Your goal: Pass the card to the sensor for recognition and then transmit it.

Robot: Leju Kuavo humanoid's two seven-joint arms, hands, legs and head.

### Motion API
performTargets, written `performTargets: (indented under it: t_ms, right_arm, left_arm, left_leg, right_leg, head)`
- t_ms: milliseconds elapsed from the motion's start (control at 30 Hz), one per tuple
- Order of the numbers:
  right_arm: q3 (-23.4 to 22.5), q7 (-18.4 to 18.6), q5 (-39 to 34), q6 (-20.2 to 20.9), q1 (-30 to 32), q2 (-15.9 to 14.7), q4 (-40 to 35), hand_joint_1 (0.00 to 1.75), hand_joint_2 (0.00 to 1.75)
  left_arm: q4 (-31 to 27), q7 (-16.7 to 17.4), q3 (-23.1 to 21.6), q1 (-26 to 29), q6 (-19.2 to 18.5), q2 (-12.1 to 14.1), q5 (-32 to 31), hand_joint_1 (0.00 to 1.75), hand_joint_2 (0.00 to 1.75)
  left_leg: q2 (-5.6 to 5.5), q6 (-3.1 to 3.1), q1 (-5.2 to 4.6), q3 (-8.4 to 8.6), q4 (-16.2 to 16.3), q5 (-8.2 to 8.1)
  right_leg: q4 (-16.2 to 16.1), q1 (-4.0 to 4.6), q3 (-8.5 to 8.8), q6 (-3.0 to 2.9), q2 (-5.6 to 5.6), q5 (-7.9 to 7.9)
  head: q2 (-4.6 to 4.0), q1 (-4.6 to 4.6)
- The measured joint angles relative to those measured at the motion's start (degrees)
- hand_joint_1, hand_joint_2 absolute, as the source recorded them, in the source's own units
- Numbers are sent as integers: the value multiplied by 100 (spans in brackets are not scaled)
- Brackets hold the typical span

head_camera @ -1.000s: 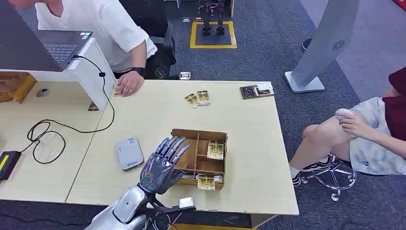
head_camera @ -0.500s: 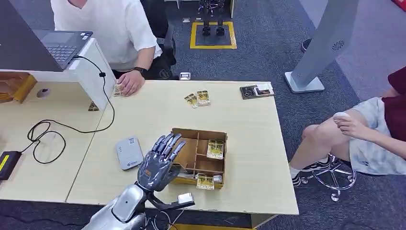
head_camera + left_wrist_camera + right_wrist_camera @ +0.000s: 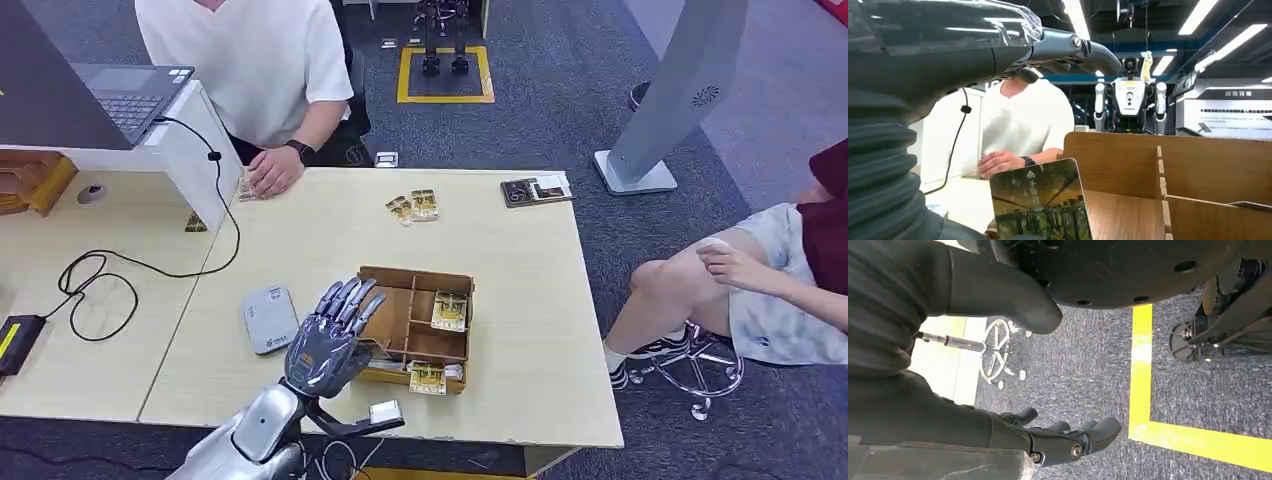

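Pick-up step, by the look of it. Left hand (image 3: 328, 340) poised over the near-left part of the brown wooden compartment box (image 3: 438, 283), fingers (image 3: 350, 298) spread and extended toward the far side. In the left wrist view, a dark green printed card (image 3: 1040, 205) standing upright just under the palm, inside the box; whether pinched by the thumb or merely leaning there, cannot tell. More cards of the same print in the box: one in the compartment to the right of the hand (image 3: 449, 311), another at the box's near edge (image 3: 428, 378). Grey rounded-square card sensor (image 3: 270, 319) flat on the pale wood worktop (image 3: 520, 300), just left of the hand. Right hand (image 3: 1068, 440) hanging low above grey carpet, fingers open and extended, holding nothing.

Next move, judged from this: secure a firm pinch on the card, lift clear of the box wall, swing left to present the card face over the sensor, then reach across toward the person in the white shirt (image 3: 255, 60) seated at the far side.
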Motion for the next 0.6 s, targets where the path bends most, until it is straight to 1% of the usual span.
performTargets:
  t_ms: [33,67,100,133,200,467,600]
  right_arm:
    - [0,0,0,0,0,0,0,0,175]
    - [0,0,2,0,0,0,0,0,175]
    - [0,0,0,0,0,0,0,0,175]
    - [0,0,0,0,0,0,0,0,175]
    - [0,0,0,2,0,0,0,0,175]
    - [0,-2,2,17,-1,-2,0,0,175]
    - [0,-2,6,24,-4,-4,0,0,175]
  left_arm:
    - [6,0,0,-3,0,2,0,2,175]
    - [13,0,0,-6,0,2,0,47,175]
    - [15,0,0,-6,-2,2,0,161,175]
    - [17,0,0,-6,-13,4,-2,175,175]
    - [39,0,0,-5,-64,11,2,175,175]
    - [72,-112,-15,-11,-628,118,144,175,175]
    - [96,-127,-61,-68,-809,173,183,175,175]
  left_leg:
    - [0,0,0,0,0,0]
    - [0,0,0,1,0,0]
    - [0,0,0,1,0,0]
    - [0,0,0,2,0,0]
    - [0,0,0,1,0,0]
    - [-1,0,0,2,0,1]
    - [0,0,0,2,0,1]
  right_leg:
    - [0,0,0,0,0,0]
    - [0,0,1,0,0,0]
    - [0,0,2,0,0,0]
    - [0,0,2,0,0,0]
    - [0,0,2,0,0,0]
    - [0,0,2,1,0,0]
    - [0,0,3,1,0,0]
  head:
    - [0,0]
    - [0,2]
    - [0,2]
    - [0,0]
    - [0,0]
    - [0,0]
    - [0,2]
